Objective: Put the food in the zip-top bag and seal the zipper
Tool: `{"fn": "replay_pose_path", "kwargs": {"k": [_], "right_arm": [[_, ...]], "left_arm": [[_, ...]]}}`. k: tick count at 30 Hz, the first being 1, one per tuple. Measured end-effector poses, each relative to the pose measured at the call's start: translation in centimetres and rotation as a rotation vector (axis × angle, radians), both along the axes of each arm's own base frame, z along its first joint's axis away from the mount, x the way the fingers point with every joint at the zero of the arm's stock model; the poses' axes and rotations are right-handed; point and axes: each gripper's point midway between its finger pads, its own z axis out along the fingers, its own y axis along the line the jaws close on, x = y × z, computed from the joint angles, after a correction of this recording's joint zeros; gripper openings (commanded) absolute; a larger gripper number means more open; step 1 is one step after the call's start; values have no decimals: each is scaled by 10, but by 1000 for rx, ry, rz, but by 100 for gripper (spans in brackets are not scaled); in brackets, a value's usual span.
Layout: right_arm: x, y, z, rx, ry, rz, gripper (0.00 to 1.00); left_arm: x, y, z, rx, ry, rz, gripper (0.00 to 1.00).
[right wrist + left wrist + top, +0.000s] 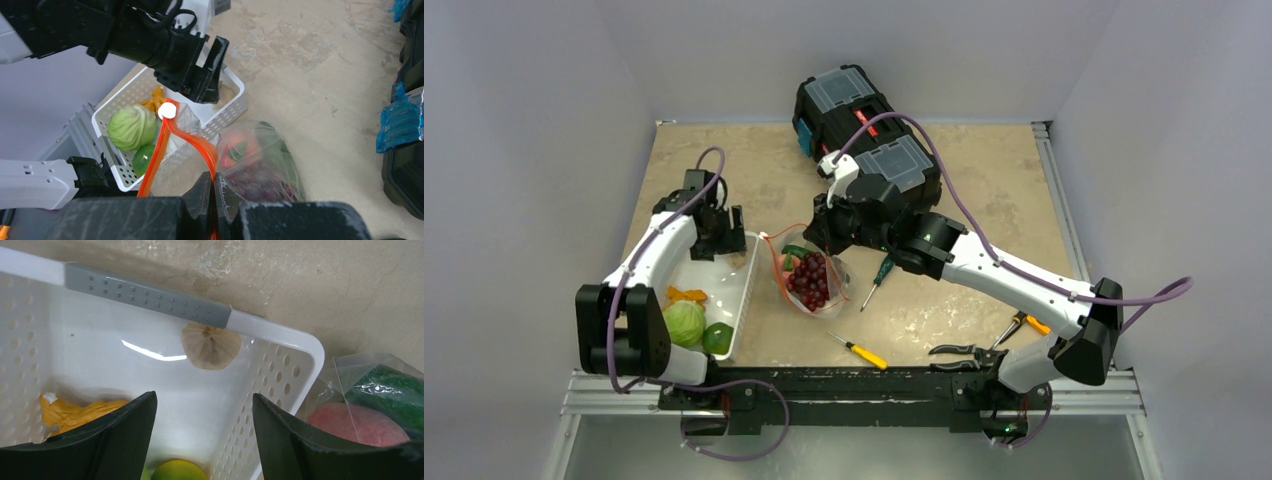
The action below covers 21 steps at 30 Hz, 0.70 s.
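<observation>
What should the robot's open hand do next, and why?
Probably lower the left gripper onto the pale round food just ahead of it in the white basket and close. Its jaws are open and empty, cabbage, a knobby orange-yellow root and a green fruit also wait there, and the right gripper pinches the zipper, holding the zip-top bag's mouth up.

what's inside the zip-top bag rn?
Through the clear zip-top bag: purple grapes, a pink peach and a dark green cucumber. Anything beneath the grapes is covered, so I can't tell whether more is in there.
</observation>
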Motion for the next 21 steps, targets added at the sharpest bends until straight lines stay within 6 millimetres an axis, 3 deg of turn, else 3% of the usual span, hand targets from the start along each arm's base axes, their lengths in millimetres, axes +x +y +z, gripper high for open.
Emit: {"fn": "replay_pose_path", "kwargs": {"k": [5, 12, 21], "right_arm": [[0, 0, 0, 1, -1, 0, 0], [0, 0, 1, 3, -2, 0, 0], [0, 0, 1, 3, -2, 0, 0]], "left_arm": [[-2, -6, -22, -33, 80, -13, 71], [2, -3, -30, -39, 95, 1, 66], [11, -1, -43, -32, 118, 7, 70]]}}
